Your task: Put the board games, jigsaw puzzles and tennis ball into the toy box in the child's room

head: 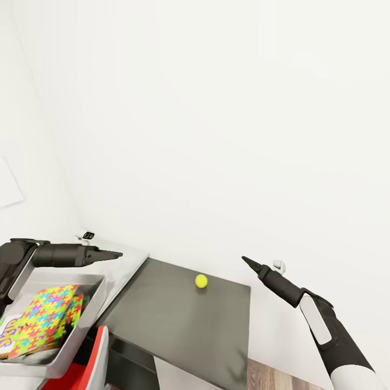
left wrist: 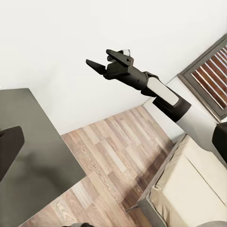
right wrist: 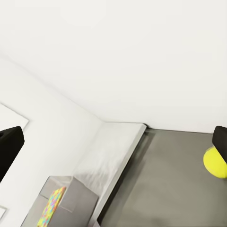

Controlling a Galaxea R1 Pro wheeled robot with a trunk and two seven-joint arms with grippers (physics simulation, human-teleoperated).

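Observation:
The tennis ball (head: 201, 280) lies near the far edge of the dark grey table (head: 179, 325). It also shows in the right wrist view as the tennis ball (right wrist: 213, 162), partly behind one finger (right wrist: 221, 137). The light grey toy box (head: 86, 319) stands at the lower left and holds two jigsaw puzzles (head: 46, 317). The printed corner of a board game (head: 7, 338) pokes out beside them. My left gripper (head: 116, 253) hovers open and empty over the box's far rim. My right gripper (head: 245, 260) hangs open and empty in the air, to the right of the ball and above it.
A pale grey surface (head: 127, 260) runs along the wall between box and dark table. A red and white object (head: 89, 363) stands below the box. In the left wrist view, the wood-plank floor (left wrist: 113, 156) and the cream bed (left wrist: 198, 189) lie beyond the table.

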